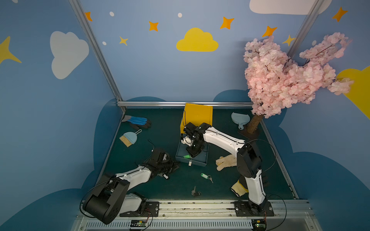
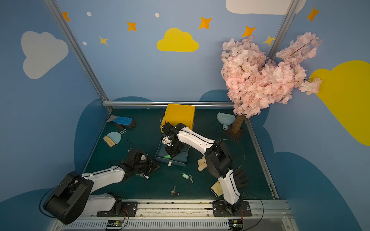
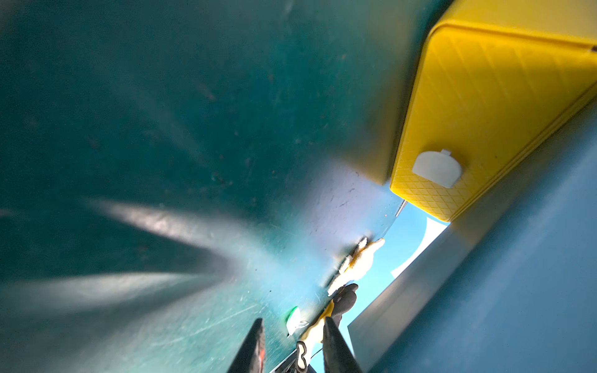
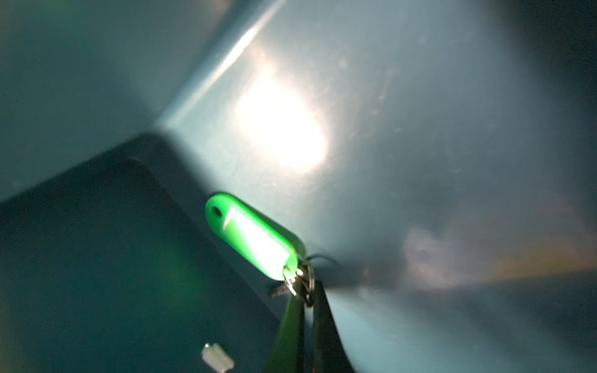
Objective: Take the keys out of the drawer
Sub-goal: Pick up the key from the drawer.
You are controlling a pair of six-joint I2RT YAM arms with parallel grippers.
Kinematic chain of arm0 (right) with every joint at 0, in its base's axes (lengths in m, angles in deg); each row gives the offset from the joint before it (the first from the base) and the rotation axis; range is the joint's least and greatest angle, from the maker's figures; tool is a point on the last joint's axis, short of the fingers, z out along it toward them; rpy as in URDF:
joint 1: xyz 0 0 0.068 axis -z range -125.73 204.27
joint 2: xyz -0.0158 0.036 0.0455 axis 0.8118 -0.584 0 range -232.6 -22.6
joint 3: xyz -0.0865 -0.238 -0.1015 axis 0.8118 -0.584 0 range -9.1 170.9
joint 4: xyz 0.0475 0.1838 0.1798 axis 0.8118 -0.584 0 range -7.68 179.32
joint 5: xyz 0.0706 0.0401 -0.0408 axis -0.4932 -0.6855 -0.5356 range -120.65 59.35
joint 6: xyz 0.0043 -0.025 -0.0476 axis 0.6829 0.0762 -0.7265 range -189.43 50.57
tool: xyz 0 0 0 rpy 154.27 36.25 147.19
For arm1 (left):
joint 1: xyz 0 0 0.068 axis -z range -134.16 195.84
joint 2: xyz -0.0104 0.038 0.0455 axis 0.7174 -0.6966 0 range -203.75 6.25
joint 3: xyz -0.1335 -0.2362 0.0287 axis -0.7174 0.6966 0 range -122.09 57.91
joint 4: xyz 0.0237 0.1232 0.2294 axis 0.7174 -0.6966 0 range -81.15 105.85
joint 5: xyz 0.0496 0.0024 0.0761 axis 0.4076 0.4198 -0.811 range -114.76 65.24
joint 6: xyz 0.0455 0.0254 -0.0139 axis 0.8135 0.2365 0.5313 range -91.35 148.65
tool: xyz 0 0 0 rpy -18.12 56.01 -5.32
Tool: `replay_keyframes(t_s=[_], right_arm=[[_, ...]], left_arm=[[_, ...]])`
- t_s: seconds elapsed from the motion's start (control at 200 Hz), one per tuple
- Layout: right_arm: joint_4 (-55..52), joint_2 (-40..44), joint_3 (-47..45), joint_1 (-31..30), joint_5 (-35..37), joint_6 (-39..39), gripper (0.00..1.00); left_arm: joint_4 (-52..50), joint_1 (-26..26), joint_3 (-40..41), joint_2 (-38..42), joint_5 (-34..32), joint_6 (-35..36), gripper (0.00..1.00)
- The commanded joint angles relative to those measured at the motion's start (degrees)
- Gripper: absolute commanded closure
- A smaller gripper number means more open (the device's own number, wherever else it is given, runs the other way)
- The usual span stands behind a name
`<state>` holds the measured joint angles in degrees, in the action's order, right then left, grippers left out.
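Keys [image 1: 206, 176]: four bunches; one in drawer [image 1: 197, 162].

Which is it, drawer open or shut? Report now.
Open: the drawer stands pulled out from the yellow cabinet, its inside exposed, with green-tagged keys in it.

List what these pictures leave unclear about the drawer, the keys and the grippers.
- Drawer floor: in both top views the right arm covers much of it, so further keys cannot be ruled out.
- Green-tagged keys: the right wrist view is blurred and the shut right gripper covers the ring, so their number is unclear.
- Left gripper: the left wrist view's edge cuts off all but its fingertips; in both top views it is black against dark.
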<state>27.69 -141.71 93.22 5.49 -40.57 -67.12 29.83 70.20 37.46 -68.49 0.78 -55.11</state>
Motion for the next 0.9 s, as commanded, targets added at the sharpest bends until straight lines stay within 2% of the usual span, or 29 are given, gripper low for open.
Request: replay_keyframes(t_s=[0.0, 0.375, 0.896], right_arm=[[0.4, 2.0, 1.5, 0.8, 1.7, -0.4, 1.0], [0.3, 3.8, 1.5, 1.1, -0.4, -0.8, 1.0], [1.4, 5.4, 2.8, 0.8, 1.6, -0.1, 1.0]], left_arm=[[2.2, -0.2, -1.2, 1.5, 1.1, 1.1, 0.68], [4.0, -0.6, 0.5, 1.7, 0.7, -0.2, 0.68], [5.6, -0.9, 1.5, 1.0, 0.2, -0.9, 0.68]])
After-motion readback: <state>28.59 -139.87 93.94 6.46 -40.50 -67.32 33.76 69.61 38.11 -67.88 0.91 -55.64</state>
